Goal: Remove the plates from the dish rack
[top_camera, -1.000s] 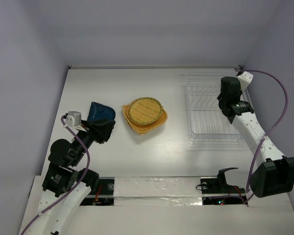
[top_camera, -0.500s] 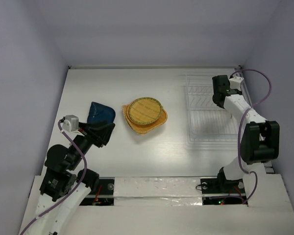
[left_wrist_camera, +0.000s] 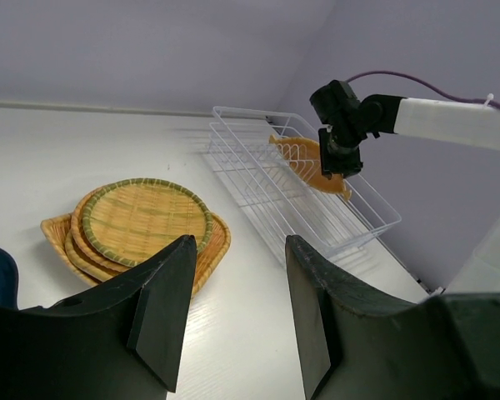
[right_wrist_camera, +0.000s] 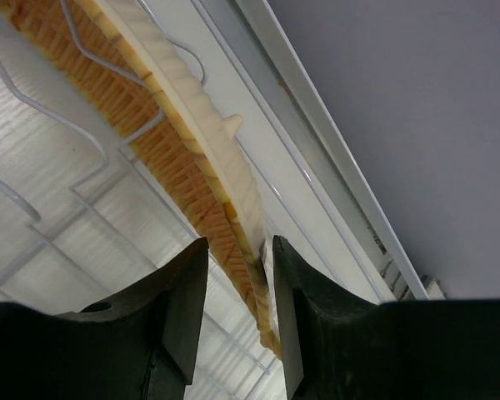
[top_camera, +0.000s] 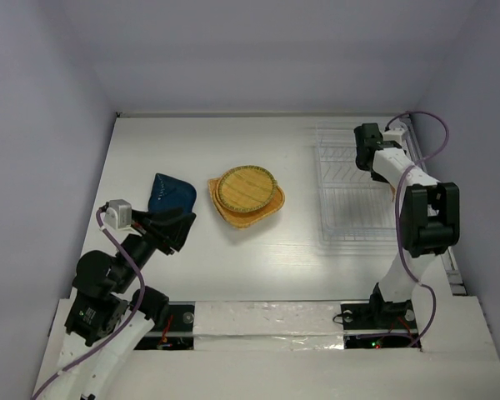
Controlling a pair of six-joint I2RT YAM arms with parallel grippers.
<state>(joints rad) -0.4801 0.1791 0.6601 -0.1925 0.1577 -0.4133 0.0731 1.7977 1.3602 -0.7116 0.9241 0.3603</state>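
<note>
The white wire dish rack (top_camera: 358, 218) sits at the right of the table. A leaf-shaped orange woven plate (left_wrist_camera: 304, 158) stands on edge in it. My right gripper (top_camera: 366, 152) is at the rack's far end, open, its jaws astride that plate's rim (right_wrist_camera: 162, 125); the right finger touches the rim and a gap shows at the left finger. My left gripper (left_wrist_camera: 237, 308) is open and empty, low over the table beside the dark blue dish (top_camera: 168, 193). A round woven plate (top_camera: 245, 188) lies on a larger rounded-square one (top_camera: 271, 208) mid-table.
The rack's thin upright prongs (right_wrist_camera: 83, 179) surround the leaf plate. Walls close the table at the back and on both sides. The right arm's purple cable (top_camera: 437, 137) loops over the rack's right side.
The right arm has folded back and its gripper has moved a little left at the rack's far end, opening around the leaf plate's rim. The left gripper has drawn slightly back from the blue dish.
</note>
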